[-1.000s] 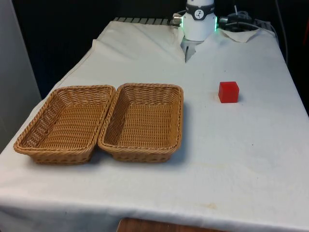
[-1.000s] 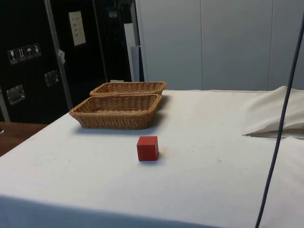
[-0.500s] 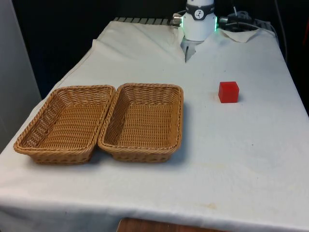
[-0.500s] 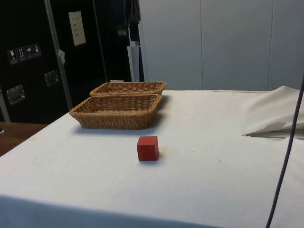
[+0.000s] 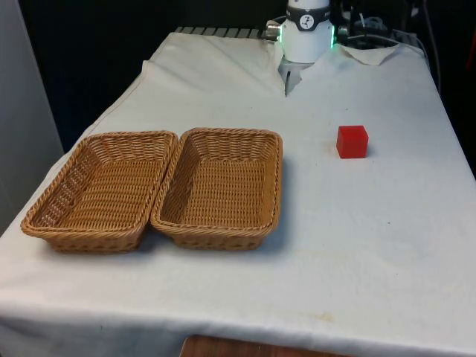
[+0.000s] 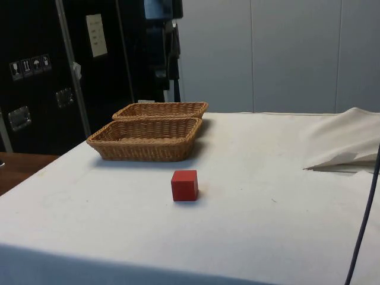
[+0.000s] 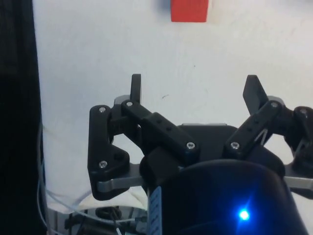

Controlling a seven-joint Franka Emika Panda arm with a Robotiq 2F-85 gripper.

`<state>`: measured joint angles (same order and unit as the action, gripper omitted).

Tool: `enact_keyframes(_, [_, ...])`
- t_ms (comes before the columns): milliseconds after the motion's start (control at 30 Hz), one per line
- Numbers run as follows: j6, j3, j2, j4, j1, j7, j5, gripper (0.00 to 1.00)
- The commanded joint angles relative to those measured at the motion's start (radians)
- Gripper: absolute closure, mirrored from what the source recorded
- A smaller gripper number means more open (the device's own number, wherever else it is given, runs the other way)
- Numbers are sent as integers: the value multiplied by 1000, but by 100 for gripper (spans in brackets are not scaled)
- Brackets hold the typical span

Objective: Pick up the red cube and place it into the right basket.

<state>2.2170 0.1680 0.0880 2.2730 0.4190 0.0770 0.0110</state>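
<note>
Red cube (image 5: 352, 141): one item, resting alone on the white-clothed tabletop (image 5: 357, 245), well apart from both baskets, on the front view's right of the right basket (image 5: 221, 187). Faces look square-on to the tabletop edges; no long axis for you to favour.

Right basket: wicker, rectangular, nothing in it, touching the left basket (image 5: 99, 189) along one long rim. It is the nearer of the two to the cube.

End effector (image 7: 194, 88): fingers spread wide, nothing between them, held above bare cloth. In the wrist view you see the cube (image 7: 190, 11) ahead of the fingertips, past the open gap and roughly in line with its middle, slightly towards one finger (image 7: 136, 88).

Relation governing your next move, as a judgement: the cube lies forward of the end effector, not under it. You likely need to advance along that line, then descend, before closing. The pick is not yet begun.
</note>
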Motion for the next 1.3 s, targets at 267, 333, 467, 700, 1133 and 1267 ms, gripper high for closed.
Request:
enact_keyframes(267, [69, -32, -48, 24, 3, 29, 0, 0])
enact_keyframes(333, [78, -37, -53, 26, 3, 32, -4, 0])
enact_keyframes(467, [115, -38, -76, 41, -3, 33, -7, 0])
enact_keyframes(700, [185, -36, -105, 74, -17, 33, -16, 0])
enact_keyframes(1133, [287, -29, -150, 125, -37, 30, -29, 0])
enact_keyframes(1267, [328, -25, -171, 141, -45, 25, -40, 0])
